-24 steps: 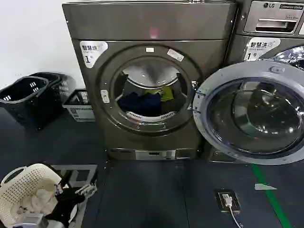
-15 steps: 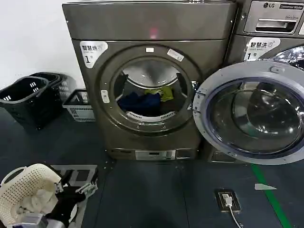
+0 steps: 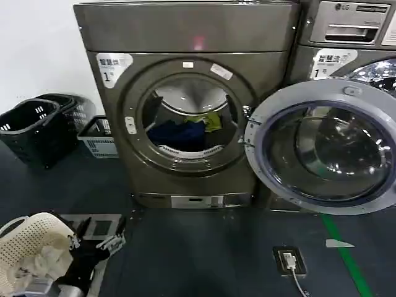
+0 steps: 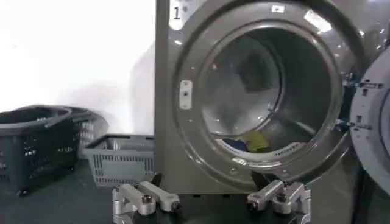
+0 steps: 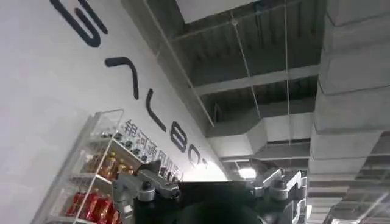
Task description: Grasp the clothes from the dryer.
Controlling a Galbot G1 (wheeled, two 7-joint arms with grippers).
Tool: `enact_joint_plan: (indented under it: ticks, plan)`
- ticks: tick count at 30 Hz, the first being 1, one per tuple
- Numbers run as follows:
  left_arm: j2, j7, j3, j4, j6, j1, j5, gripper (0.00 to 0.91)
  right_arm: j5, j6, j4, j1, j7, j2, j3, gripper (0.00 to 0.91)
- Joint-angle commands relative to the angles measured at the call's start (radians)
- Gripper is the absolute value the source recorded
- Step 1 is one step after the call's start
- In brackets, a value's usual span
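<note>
The dryer [image 3: 185, 37] stands straight ahead, its round door [image 3: 322, 148] swung open to the right. Inside the drum lie the clothes [image 3: 180, 133], a dark navy bundle with a yellow-green piece [image 3: 209, 120] on its right. My left gripper [image 3: 98, 235] hangs low at the front left, beside the cream basket, open and empty, far from the port. In the left wrist view the left gripper [image 4: 211, 204] faces the dryer [image 4: 183, 146], and the clothes [image 4: 250, 143] show in the drum. My right gripper [image 5: 210, 189] points up at the ceiling, open and empty.
Black baskets [image 3: 34, 127] and a grey basket [image 3: 99, 137] stand left of the dryer. A cream basket [image 3: 25, 238] with white items sits at the front left. An LG machine [image 3: 352, 31] is on the right. A floor socket [image 3: 289, 260] and a green line [image 3: 346, 260] mark the floor.
The whole scene has slid a little to the left in the head view. The left gripper sits slightly higher and further left by the cream basket. The clothes have not moved.
</note>
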Motion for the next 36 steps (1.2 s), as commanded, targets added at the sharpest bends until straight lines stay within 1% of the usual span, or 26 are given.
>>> enact_joint_plan:
  ticks: [1, 15, 17, 19, 22, 25, 33, 36]
  plan:
    - [0.000, 0.000, 0.001, 0.000, -0.005, 0.001, 0.002, 0.907, 0.001, 0.002, 0.000, 0.000, -0.002, -0.001, 0.000, 0.907]
    - [0.002, 0.005, 0.005, -0.008, -0.005, 0.005, 0.005, 0.907, 0.013, 0.005, 0.005, 0.000, -0.005, 0.002, -0.002, 0.907]
    - [0.002, 0.005, 0.005, -0.009, -0.006, 0.003, 0.004, 0.907, 0.018, 0.016, 0.004, -0.001, -0.001, 0.002, -0.004, 0.907]
    - [0.001, 0.006, 0.005, -0.009, -0.007, 0.002, 0.005, 0.907, 0.023, 0.036, 0.004, -0.001, -0.006, 0.002, -0.005, 0.907]
    - [0.002, 0.008, 0.005, -0.010, -0.010, -0.003, 0.009, 0.907, 0.031, 0.035, 0.006, 0.001, -0.021, 0.004, -0.004, 0.907]
    - [-0.001, 0.011, 0.007, -0.007, -0.019, -0.009, 0.021, 0.907, 0.045, 0.039, 0.005, 0.001, 0.005, 0.001, -0.005, 0.907]
    - [0.001, 0.025, 0.024, -0.003, -0.043, -0.021, 0.041, 0.907, 0.071, 0.056, 0.002, -0.010, -0.007, 0.001, 0.009, 0.907]
    - [0.005, 0.027, 0.025, -0.001, -0.046, -0.024, 0.043, 0.907, 0.078, 0.049, 0.001, -0.017, 0.004, 0.001, 0.020, 0.907]
